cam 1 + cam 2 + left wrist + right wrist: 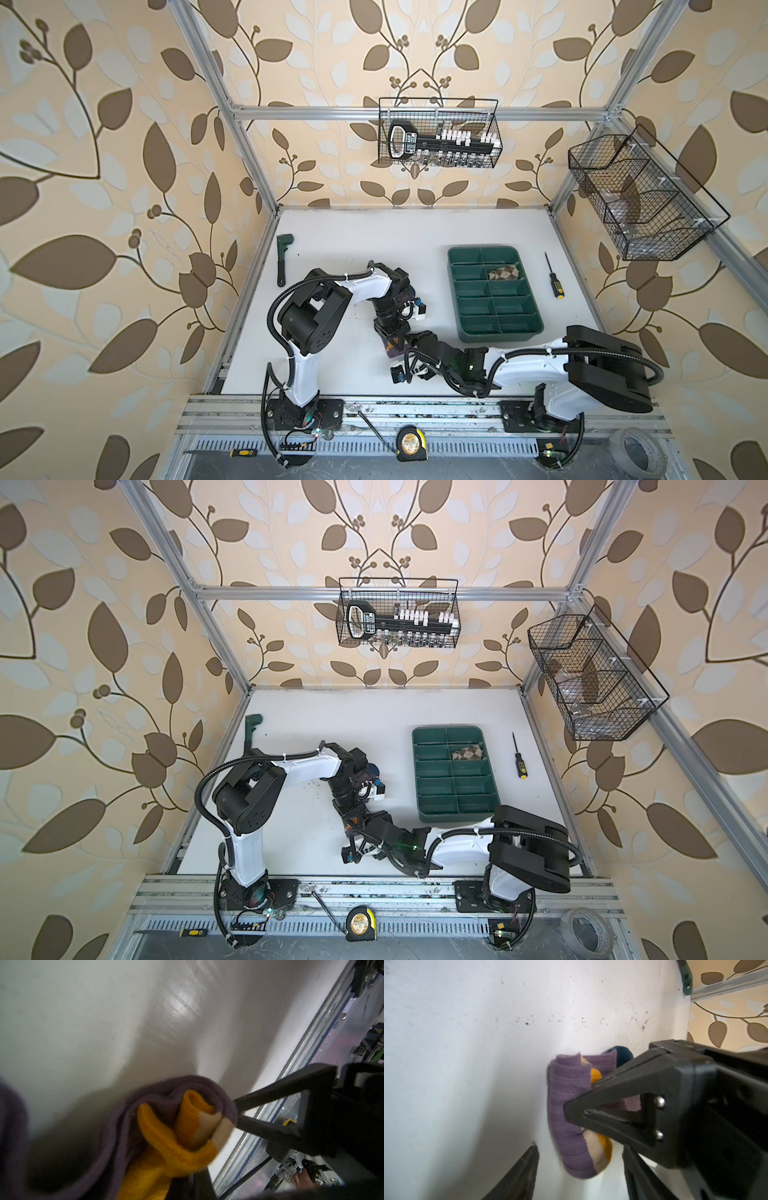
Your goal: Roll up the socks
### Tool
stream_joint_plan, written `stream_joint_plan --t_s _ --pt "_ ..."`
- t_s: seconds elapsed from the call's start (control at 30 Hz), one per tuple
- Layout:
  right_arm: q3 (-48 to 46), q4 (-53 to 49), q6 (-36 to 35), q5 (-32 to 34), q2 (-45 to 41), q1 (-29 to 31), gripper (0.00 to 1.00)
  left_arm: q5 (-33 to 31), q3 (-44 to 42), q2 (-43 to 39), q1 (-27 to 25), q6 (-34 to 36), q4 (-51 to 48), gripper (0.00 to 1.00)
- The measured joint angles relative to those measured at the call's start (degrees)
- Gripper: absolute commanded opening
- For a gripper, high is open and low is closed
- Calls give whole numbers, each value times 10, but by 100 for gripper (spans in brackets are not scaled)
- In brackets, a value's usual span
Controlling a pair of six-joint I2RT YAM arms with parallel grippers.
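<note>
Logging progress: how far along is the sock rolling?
Done: the tan argyle fabric sock sits rolled in the green plastic divided tray. In hand: the purple ribbed sock with mustard cuff, only partly rolled, clamped in the shut left hand; right hand open beside it. Left: finishing the roll, then probably setting it in the tray.

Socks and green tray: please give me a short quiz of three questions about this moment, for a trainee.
1. True or false: both socks lie in the green tray.
2. In a top view, in which column of the tray does the argyle sock sit? A) left B) right
3. Fill in: the left tool is shut on the ____ sock.
Key: 1 false, the purple sock is outside the tray; 2 B; 3 purple.
</note>
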Motion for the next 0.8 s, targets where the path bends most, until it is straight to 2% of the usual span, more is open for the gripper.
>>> stream_joint_plan --t_s 0.3,0.4,0.43,0.47,0.6,0.7,0.8 --pt "34 -2 4 -22 56 -27 22 3 0 0 2 3 -3 0" --pt "37 -14 8 -28 58 -29 3 4 -1 -2 2 3 0 0" --pt "39 -18 11 -29 58 -30 0 4 -3 -4 2 3 1 0" --pt "43 -27 12 -30 58 -30 0 4 -5 -8 2 2 3 0" --pt "65 -72 22 -34 57 -31 0 2 -26 -40 2 1 27 22" --pt "92 -140 37 -56 50 -33 0 -4 -66 -114 0 -14 74 35" --pt "117 -226 57 -84 37 -36 0 -23 -105 -229 -1 -30 122 38"
